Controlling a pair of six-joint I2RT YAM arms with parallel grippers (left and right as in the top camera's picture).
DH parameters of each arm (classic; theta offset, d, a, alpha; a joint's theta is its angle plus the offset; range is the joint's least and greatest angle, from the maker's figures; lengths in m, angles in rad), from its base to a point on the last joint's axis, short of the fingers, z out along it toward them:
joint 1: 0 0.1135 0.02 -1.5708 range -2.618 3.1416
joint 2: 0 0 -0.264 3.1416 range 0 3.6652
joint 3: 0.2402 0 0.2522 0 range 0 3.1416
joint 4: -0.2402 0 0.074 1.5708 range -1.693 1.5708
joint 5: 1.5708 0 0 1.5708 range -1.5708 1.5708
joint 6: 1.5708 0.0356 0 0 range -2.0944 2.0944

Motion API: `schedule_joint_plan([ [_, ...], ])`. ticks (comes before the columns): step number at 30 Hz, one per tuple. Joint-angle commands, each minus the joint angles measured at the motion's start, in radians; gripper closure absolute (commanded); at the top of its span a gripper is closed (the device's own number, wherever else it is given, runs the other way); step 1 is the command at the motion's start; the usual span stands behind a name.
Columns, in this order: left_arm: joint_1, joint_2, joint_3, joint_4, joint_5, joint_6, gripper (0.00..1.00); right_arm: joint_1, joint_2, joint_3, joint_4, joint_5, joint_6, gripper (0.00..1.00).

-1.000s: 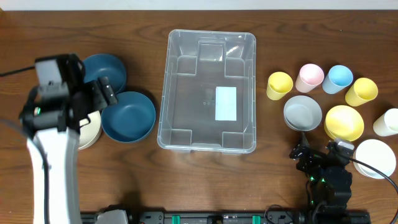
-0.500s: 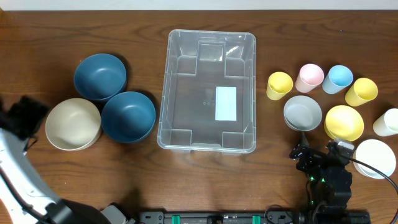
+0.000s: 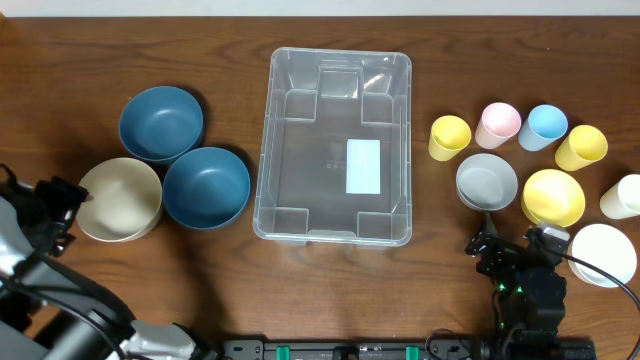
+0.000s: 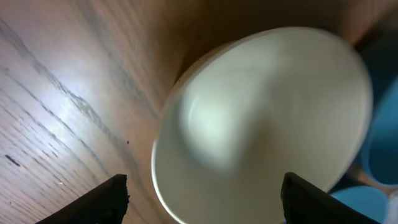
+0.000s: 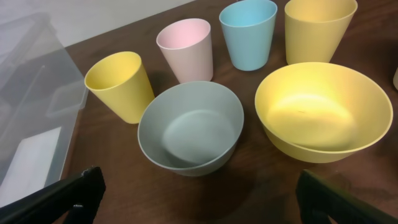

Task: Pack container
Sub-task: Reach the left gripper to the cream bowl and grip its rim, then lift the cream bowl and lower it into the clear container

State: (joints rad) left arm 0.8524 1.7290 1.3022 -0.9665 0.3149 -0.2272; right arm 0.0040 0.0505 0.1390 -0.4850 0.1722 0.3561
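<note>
The clear plastic container (image 3: 333, 146) with a white label on its base stands empty at the table's middle; its corner shows in the right wrist view (image 5: 34, 93). My left gripper (image 3: 62, 205) is open at the far left, just left of the cream bowl (image 3: 120, 198), which fills the left wrist view (image 4: 261, 118) between the open fingers (image 4: 202, 202). My right gripper (image 3: 500, 250) is open and empty near the front edge, just below the grey bowl (image 3: 486, 180), which shows in the right wrist view (image 5: 189, 127) ahead of the fingers (image 5: 199, 199).
Two blue bowls (image 3: 160, 122) (image 3: 206, 187) sit left of the container. On the right are a yellow bowl (image 3: 553, 196), a white bowl (image 3: 603, 253) and yellow (image 3: 449, 137), pink (image 3: 497, 124), blue (image 3: 543, 126), yellow (image 3: 581, 147) and cream (image 3: 622, 196) cups.
My left arm has swung away from over the bowls to the table's far left and come down beside the cream bowl. The right arm has not moved.
</note>
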Motion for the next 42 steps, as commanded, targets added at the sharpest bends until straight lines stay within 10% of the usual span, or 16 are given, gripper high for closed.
schedule_joint_plan([
  [1,-0.003,0.045,-0.009,-0.004,-0.013,0.028,0.21,-0.008,-0.006,-0.003,0.000,0.003,0.010,0.01],
  [15,-0.003,0.064,-0.109,0.105,-0.078,0.036,0.34,-0.008,-0.006,-0.003,0.000,0.003,0.010,0.01],
  [28,-0.003,0.040,-0.123,0.127,-0.011,0.035,0.95,-0.008,-0.006,-0.003,0.000,0.003,0.010,0.01],
  [42,-0.047,-0.387,0.005,-0.036,-0.007,-0.045,0.94,-0.008,-0.006,-0.003,0.000,0.003,0.010,0.01],
])
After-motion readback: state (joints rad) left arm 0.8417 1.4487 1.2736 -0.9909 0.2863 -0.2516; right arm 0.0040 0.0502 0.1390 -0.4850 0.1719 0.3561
